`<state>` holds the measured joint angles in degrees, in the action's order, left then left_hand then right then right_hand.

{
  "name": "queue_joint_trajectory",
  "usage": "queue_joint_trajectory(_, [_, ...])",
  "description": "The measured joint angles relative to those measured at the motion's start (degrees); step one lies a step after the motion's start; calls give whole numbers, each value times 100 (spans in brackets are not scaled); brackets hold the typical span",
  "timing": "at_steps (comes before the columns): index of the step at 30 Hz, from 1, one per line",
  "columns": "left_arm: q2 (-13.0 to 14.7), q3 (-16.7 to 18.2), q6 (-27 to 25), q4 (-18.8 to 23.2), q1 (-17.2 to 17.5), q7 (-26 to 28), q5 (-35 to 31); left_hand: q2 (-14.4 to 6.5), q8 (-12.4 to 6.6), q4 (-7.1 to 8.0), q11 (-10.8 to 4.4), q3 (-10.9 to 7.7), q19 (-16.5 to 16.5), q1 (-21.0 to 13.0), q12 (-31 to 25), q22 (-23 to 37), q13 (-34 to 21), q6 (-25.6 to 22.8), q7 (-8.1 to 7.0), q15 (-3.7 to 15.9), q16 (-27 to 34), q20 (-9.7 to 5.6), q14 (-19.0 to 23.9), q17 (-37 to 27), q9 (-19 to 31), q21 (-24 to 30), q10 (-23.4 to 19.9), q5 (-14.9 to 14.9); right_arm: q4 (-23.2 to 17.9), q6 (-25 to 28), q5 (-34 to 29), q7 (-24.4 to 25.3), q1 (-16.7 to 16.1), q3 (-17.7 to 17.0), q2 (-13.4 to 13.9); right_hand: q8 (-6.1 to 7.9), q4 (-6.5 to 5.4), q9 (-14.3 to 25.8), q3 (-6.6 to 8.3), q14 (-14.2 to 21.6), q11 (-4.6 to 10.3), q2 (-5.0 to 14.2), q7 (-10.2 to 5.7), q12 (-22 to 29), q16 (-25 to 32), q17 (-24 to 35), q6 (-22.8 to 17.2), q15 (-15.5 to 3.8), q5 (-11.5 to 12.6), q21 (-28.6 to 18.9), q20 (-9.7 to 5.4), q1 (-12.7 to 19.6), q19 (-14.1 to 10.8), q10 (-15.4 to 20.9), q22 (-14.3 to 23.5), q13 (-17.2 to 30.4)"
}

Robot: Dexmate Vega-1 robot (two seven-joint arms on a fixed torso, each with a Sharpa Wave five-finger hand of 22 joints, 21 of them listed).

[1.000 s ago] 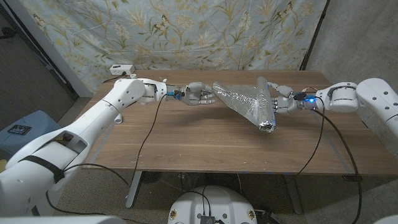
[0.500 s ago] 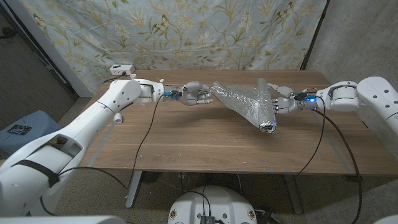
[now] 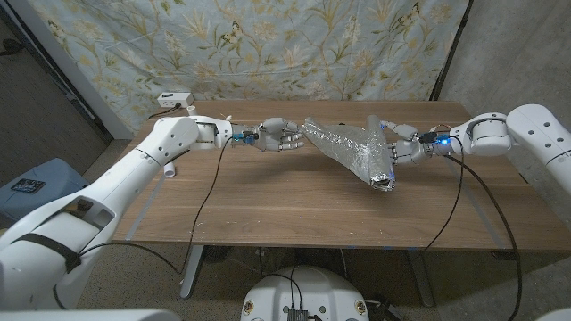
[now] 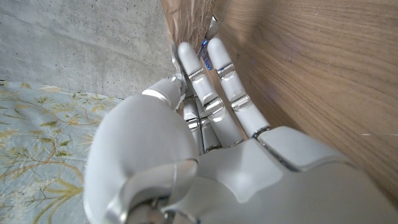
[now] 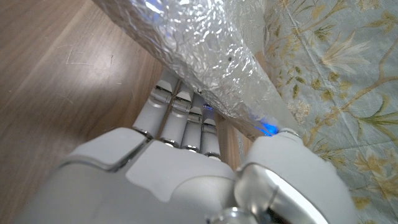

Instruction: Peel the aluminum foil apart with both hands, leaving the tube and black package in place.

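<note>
A crinkled sheet of aluminum foil (image 3: 352, 143) hangs stretched above the wooden table (image 3: 294, 201) between my two hands. My left hand (image 3: 279, 135) pinches the foil's pointed left tip, and its fingers (image 4: 214, 93) reach along the table to that foil tip (image 4: 186, 18). My right hand (image 3: 403, 149) grips the right side, with the foil (image 5: 205, 56) running between thumb and fingers (image 5: 180, 115). The foil's lower end (image 3: 383, 182) droops toward the table and shows something dark inside. What it is cannot be told.
A small white cylinder (image 3: 172, 167) lies near the table's left edge. A white box (image 3: 174, 98) sits at the far left corner. Black cables (image 3: 210, 192) trail from both wrists across the table. A floral curtain (image 3: 268, 45) hangs behind.
My left hand has drawn slightly to the left with the foil tip, and the foil is stretched a little more. My right hand has barely shifted.
</note>
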<state>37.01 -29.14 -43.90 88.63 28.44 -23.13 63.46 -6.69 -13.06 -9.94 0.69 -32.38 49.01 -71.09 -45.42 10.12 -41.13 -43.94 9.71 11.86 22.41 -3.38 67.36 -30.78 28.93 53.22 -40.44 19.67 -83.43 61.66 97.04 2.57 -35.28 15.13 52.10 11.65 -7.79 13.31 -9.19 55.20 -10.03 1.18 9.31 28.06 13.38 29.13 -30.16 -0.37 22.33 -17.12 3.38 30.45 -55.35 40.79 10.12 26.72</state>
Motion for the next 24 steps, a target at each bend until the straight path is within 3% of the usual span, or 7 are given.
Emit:
queue_joint_trajectory(9, [-27, -10, 16, -79, -28, -35, 10, 0, 0, 0, -11, 0, 0, 0, 0, 0, 1, -1, -1, 0, 0, 0, 0, 0, 17, 3, 10, 0, 86, 60, -126, -76, 106, 43, -73, 0, -94, 0, -153, -22, -72, -34, 0, -1, 0, 12, 0, 81, 0, 49, 31, -249, -30, -50, 0, 0])
queue_joint_trajectory(14, [-51, -29, 17, -120, -51, -52, 16, 0, 0, 0, -10, 0, 0, 0, -1, 1, -1, -9, -10, 0, -44, 0, 0, 0, 25, 42, 10, 0, 115, 87, -193, -126, 137, 46, -94, 0, -137, 0, -290, -71, -184, -106, 2, -67, 11, 26, 1, 130, 45, 82, 30, -464, -30, -164, 0, 17])
queue_joint_trajectory(24, [-89, -43, -4, -181, -71, -64, 37, 0, 37, 16, -10, 17, -11, 0, -1, 1, -2, -8, -11, 0, -44, 12, 0, -17, 27, 44, 9, 0, 184, 184, -238, -167, 194, 47, -138, 0, -161, 1, -409, -73, -204, -90, 0, -83, 11, 29, 102, 132, 97, 99, 51, -598, -113, -184, 1, 26])
